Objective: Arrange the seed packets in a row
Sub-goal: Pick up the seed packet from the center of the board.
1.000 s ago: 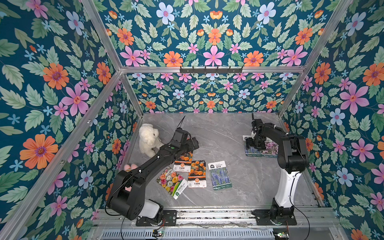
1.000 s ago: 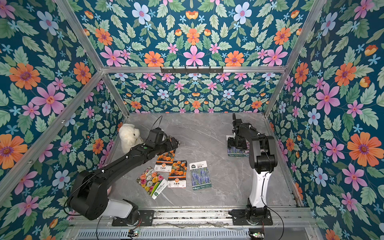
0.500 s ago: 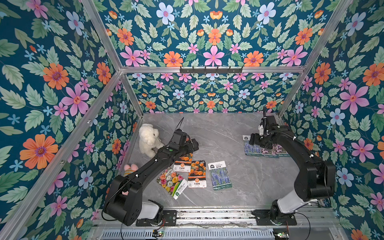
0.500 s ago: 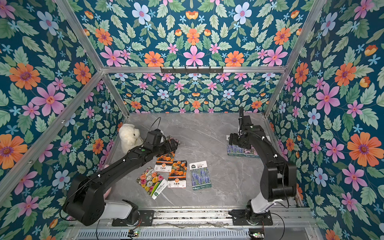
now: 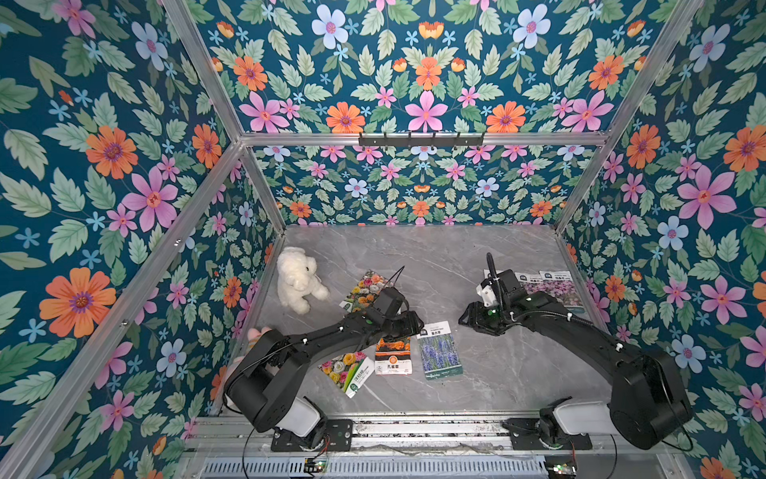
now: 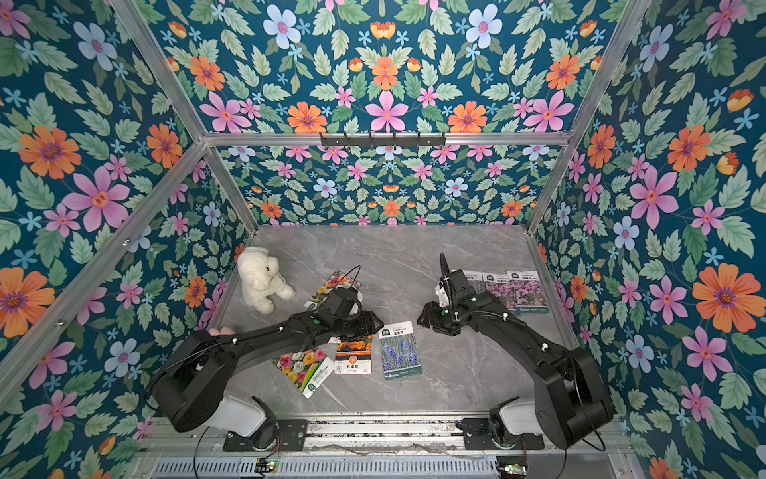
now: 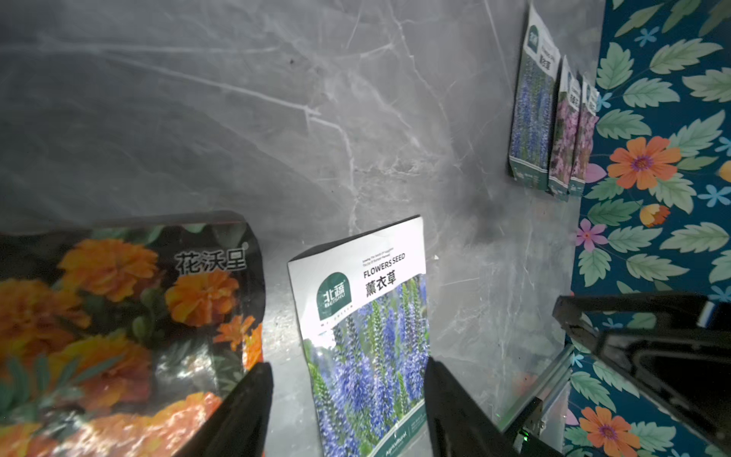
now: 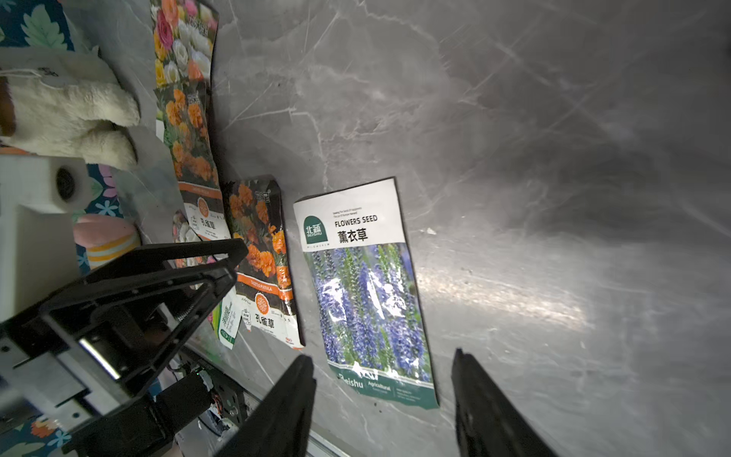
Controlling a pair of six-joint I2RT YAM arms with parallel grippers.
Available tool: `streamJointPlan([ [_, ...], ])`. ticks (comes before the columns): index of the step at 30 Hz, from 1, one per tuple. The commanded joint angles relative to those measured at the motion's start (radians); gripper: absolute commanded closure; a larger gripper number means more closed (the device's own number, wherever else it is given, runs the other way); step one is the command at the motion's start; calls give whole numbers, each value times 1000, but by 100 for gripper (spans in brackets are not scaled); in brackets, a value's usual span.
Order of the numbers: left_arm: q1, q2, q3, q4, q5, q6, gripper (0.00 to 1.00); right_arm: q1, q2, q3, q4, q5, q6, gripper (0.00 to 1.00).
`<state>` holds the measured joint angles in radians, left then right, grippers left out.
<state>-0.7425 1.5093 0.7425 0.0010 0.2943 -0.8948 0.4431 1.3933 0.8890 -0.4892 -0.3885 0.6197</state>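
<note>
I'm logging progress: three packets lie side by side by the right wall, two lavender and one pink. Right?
No: it is one lavender packet, a pink packet and a second pink packet, side by side by the right wall. The left wrist view shows it.

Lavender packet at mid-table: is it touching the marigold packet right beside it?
Apart. The right wrist view shows a strip of bare table between the lavender packet and the marigold packet along their facing edges.
</note>
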Motion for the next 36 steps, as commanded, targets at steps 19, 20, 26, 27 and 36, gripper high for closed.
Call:
streamJointPlan([
  [19, -26, 47, -126, 149, 70, -59, 69, 108, 257, 28, 119, 42, 77, 72],
  [20, -26, 48, -126, 158, 76, -55, 70, 108, 256, 27, 120, 45, 77, 72],
  [26, -27, 67, -131, 191, 102, -53, 72, 108, 314, 21, 120, 60, 77, 73],
  [27, -27, 74, -131, 195, 104, -53, 72, 108, 320, 19, 117, 64, 78, 73],
  [36, -27, 122, -135, 252, 118, -55, 69, 109, 341, 8, 98, 96, 95, 74],
])
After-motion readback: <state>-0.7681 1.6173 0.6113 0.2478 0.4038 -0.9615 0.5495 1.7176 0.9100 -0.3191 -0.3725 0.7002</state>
